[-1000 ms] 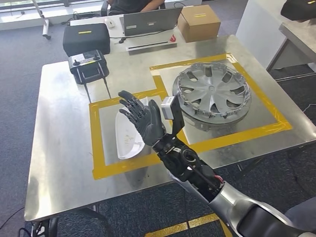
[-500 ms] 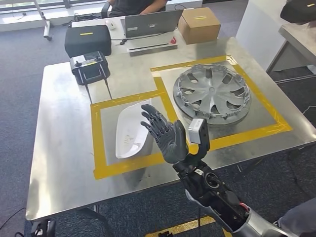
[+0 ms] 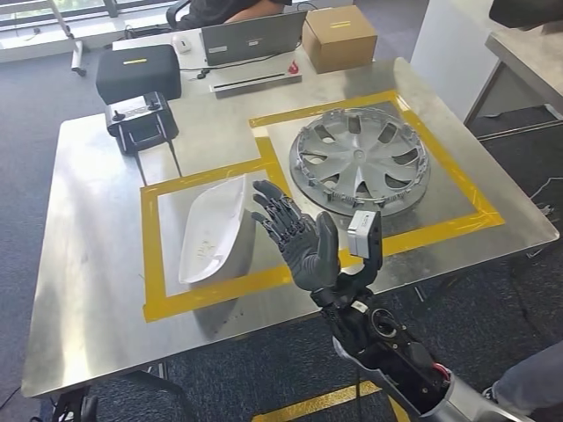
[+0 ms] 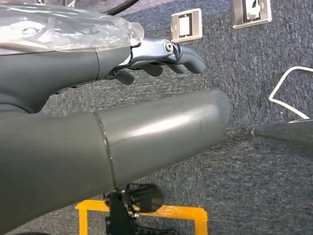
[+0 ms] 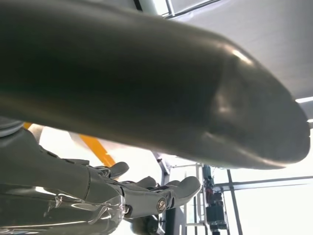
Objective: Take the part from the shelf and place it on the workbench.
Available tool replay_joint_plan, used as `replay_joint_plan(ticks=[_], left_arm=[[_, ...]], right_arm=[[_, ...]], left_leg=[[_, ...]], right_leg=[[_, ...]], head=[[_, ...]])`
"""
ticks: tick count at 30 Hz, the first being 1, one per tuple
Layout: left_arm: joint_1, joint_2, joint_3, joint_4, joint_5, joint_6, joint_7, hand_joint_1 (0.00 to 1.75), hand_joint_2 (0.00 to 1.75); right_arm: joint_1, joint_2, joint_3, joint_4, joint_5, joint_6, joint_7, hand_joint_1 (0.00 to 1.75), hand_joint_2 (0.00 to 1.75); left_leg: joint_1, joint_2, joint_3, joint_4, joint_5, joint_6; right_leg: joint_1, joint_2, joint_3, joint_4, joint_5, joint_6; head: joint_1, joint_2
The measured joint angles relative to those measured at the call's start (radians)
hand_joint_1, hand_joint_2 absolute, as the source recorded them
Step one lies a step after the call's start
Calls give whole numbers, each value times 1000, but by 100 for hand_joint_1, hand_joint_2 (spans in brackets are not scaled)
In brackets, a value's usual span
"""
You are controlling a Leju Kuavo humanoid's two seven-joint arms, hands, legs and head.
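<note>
In the head view we see the white part (image 3: pixel 214 230) lying on the workbench (image 3: pixel 93 264), inside the yellow tape frame (image 3: pixel 151 255) left of centre. Our right hand (image 3: pixel 300 242) hovers at lower centre, released, fingers spread, grasping nothing, just right of the part. The wheel cover (image 3: pixel 359 160) sits upper right. Our left hand (image 4: pixel 110 122) hangs over carpet, fingers extended, empty.
</note>
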Motion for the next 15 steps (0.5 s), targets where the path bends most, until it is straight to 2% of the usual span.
replay_joint_plan(ticks=[2, 3, 4, 6, 8, 9, 10, 12, 13, 14, 15], left_arm=[[-3, 0, 0, 0, 0, 0, 0, 0, 0], [-4, 0, 0, 0, 0, 0, 0, 0, 0], [-6, 0, 0, 0, 0, 0, 0, 0, 0], [-7, 0, 0, 0, 0, 0, 0, 0, 0], [-7, 0, 0, 0, 0, 0, 0, 0, 0], [-8, 0, 0, 0, 0, 0, 0, 0, 0], [-9, 0, 0, 0, 0, 0, 0, 0, 0], [-9, 0, 0, 0, 0, 0, 0, 0, 0], [-8, -1, 0, 0, 0, 0, 0, 0, 0], [-7, -1, 0, 0, 0, 0, 0, 0, 0], [-6, -2, 0, 0, 0, 0, 0, 0, 0]], right_arm=[[1, 0, 0, -4, 0, 0, 0, 0, 0], [1, 0, 0, -6, 0, 0, 0, 0, 0], [1, 0, 0, -9, 0, 0, 0, 0, 0], [2, 0, -1, -13, 0, 0, 0, 0, 0], [3, -2, -1, -16, 0, 0, 0, 0, 0], [3, -3, -2, -17, 0, 0, 0, 0, 0], [3, -5, -2, -18, 0, 0, 0, 0, 0], [4, -7, -3, -19, 0, 0, 0, 0, 0], [5, -8, -3, -19, 0, 0, 0, 0, 0], [6, -8, -3, -19, 0, 0, 0, 0, 0], [7, -8, -3, -19, 0, 0, 0, 0, 0]], left_leg=[[0, 0, 79, -154, 67, 6], [-2, 0, 112, -222, 91, 10], [-5, -1, 131, -263, 104, 13], [-12, -3, 133, -277, 112, 21], [-12, -2, 128, -281, 123, 36], [-12, -1, 124, -283, 130, 44], [-10, 1, 120, -286, 136, 51], [-13, 3, 108, -285, 144, 58], [-16, 3, 102, -285, 148, 60], [-19, 3, 97, -284, 152, 61], [-21, 3, 93, -284, 155, 62]], right_leg=[[0, 1, -2, 0, 5, 5], [1, 2, -3, 0, 9, 10], [2, 2, -4, 0, 12, 15], [2, 3, -6, -4, 21, 28], [-1, 3, -10, -4, 21, 41], [-3, 3, -19, 13, 4, 45], [-3, 3, -36, 54, -28, 48], [-3, 2, -88, 196, -116, 52], [-3, 1, -110, 267, -149, 52], [-2, 1, -118, 309, -166, 51], [0, 1, -106, 309, -164, 47]], head=[[0, 0], [1, 0], [1, 0], [3, 0], [4, 0], [5, 0], [8, 0], [14, 0], [16, 0], [17, 0], [17, 0]])
